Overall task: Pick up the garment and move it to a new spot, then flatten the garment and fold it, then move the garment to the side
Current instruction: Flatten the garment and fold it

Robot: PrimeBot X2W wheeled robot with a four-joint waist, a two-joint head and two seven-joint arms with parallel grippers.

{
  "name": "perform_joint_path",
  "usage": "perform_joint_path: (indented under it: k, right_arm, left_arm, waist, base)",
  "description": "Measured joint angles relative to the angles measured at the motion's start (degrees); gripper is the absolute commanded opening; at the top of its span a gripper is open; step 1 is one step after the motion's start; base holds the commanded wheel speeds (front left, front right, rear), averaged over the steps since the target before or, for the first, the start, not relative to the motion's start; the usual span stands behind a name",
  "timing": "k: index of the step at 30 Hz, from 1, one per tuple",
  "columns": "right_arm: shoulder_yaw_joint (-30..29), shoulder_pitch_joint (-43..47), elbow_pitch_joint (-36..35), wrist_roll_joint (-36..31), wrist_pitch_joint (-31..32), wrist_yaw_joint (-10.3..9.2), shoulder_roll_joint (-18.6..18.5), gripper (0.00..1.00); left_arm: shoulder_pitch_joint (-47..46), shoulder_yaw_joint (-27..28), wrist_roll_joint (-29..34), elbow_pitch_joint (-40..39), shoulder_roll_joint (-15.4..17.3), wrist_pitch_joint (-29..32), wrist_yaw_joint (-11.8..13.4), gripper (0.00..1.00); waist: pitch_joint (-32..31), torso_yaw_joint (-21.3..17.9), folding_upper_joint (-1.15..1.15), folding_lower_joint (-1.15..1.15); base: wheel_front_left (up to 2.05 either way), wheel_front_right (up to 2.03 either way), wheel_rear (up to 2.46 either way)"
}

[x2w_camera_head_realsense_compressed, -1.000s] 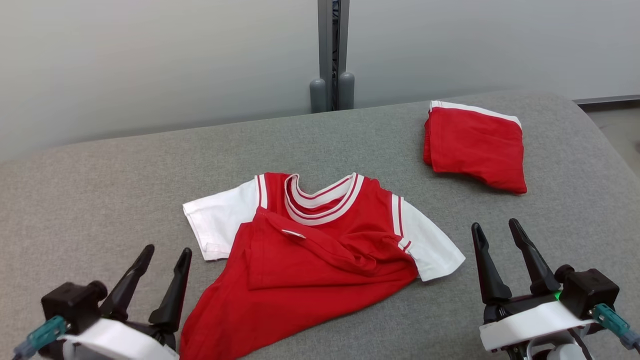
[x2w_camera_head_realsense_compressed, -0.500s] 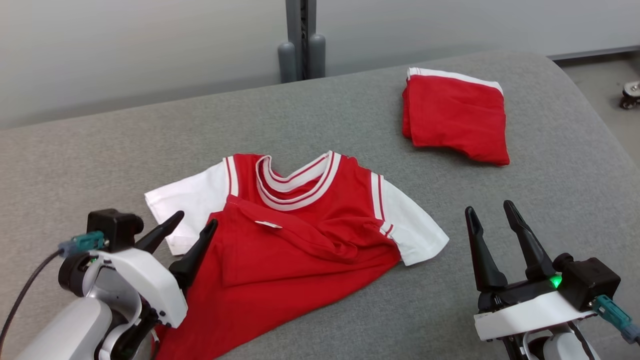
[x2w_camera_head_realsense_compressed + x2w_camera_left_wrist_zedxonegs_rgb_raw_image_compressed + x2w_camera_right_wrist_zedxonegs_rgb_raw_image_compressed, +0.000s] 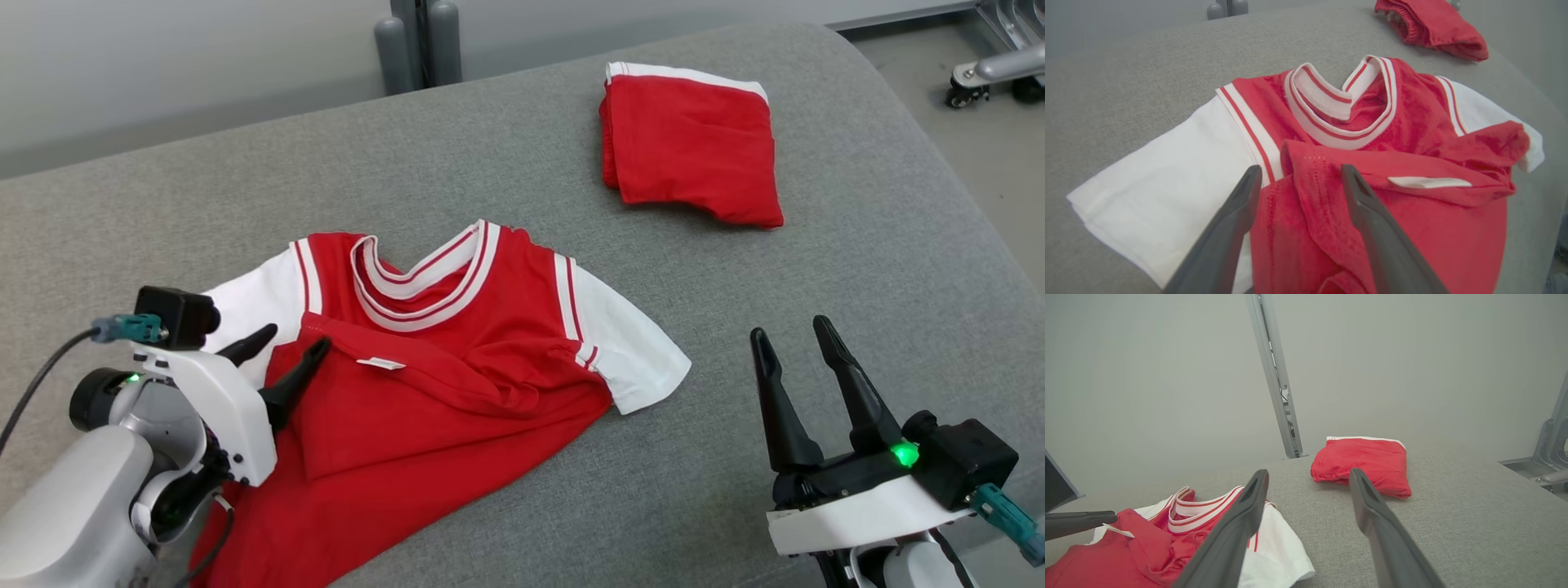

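Just ahead of my wide-open, empty left pincer [image 3: 295, 337] lies the flipped hem [image 3: 343, 359] of the crumpled red-and-white short-sleeved jersey [image 3: 506, 286]; my open, empty right pincer [image 3: 789, 327] sits farther off.

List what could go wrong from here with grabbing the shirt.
The open left gripper straddles the turned-up red flap of the shirt beside the white sleeve; closing may catch only one layer, or the sleeve too, lifting it bunched. Moving the shirt toward the far right could disturb the folded red garment.

Open pincer [image 3: 1300, 177] over rumpled jersey [image 3: 1372, 134]
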Motion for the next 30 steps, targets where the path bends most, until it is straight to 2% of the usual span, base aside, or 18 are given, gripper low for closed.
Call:
perform_joint_path:
  k: [12,13,14,15,16,17,18,19,30]
  right_arm:
    - [-0.1,0.9,-0.8,0.4,0.0,-0.01,0.0,1.0]
    - [-0.1,0.9,-0.8,0.4,0.0,-0.01,0.0,1.0]
    - [-0.1,0.9,-0.8,0.4,0.0,-0.01,0.0,1.0]
    - [-0.2,1.0,-0.7,0.4,0.0,0.0,0.0,1.0]
    - [-0.2,1.0,-0.6,0.4,0.0,-0.01,0.0,1.0]
    - [-0.1,1.0,-0.5,0.4,0.0,-0.01,0.0,1.0]
    - [0.0,1.0,-0.4,0.4,0.0,-0.01,0.0,1.0]
    - [0.0,0.9,-0.3,0.4,0.0,0.0,0.0,1.0]
    - [-0.7,0.6,1.9,-0.2,0.0,-0.01,0.0,1.0]
  left_arm:
    - [-1.4,-1.2,-2.0,1.3,-0.9,0.6,-1.9,1.0]
    - [-1.4,-1.2,-2.5,0.9,-0.9,0.5,-1.9,0.93]
    - [-1.4,-1.4,-2.6,0.4,-1.1,0.5,-2.1,0.81]
    - [-1.4,-1.6,-2.7,0.1,-1.2,0.5,-2.1,0.65]
    - [-1.4,-1.8,-2.7,-0.1,-1.3,0.5,-2.1,0.42]
    - [-1.4,-1.9,-2.8,-0.4,-1.4,0.5,-2.2,0.28]
    - [-1.4,-2.0,-2.9,-0.5,-1.4,0.5,-2.3,0.07]
    - [-1.4,-2.0,-2.9,-0.8,-1.4,0.5,-2.3,0.0]
    - [-1.0,-2.0,-2.8,-3.5,-2.3,-2.9,-2.1,0.0]
  waist:
    - [0.9,-1.0,0.0,0.0]
    - [0.8,-1.0,0.0,0.0]
    - [0.7,-0.9,0.0,0.0]
    - [0.5,-0.8,0.0,0.0]
    - [0.4,-0.7,0.0,0.0]
    - [0.2,-0.5,0.0,0.0]
    - [0.1,-0.4,0.0,0.0]
    - [0.0,-0.2,0.0,0.0]
    - [-2.3,2.9,0.0,0.0]
  base:
    - [0.0,0.0,0.0]
    - [0.0,0.0,0.0]
    - [0.0,0.0,0.0]
    - [0.0,0.0,0.0]
    - [0.0,0.0,0.0]
    - [0.0,0.0,0.0]
    - [0.0,0.0,0.0]
    - [0.0,0.0,0.0]
    - [0.0,0.0,0.0]
